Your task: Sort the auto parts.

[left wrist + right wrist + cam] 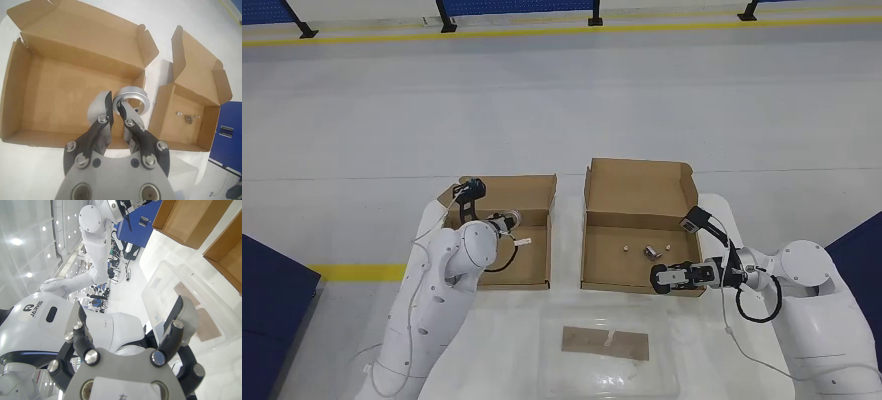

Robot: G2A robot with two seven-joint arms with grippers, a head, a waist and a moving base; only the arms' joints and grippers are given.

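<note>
The left pincer (115, 103) pinched the ring (132, 91) by its rim, ring just beyond its tips, above the box (56, 91); right pincer (129, 306) hung spread.

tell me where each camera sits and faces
Top view: overhead, looking down at table; left arm and right arm show.
Left wrist view: on left arm, looking down into left box; left tool grips metal ring.
Right wrist view: on right arm, facing clear bin; open right tool shows.
Shared: top and left wrist views see right box.
</note>
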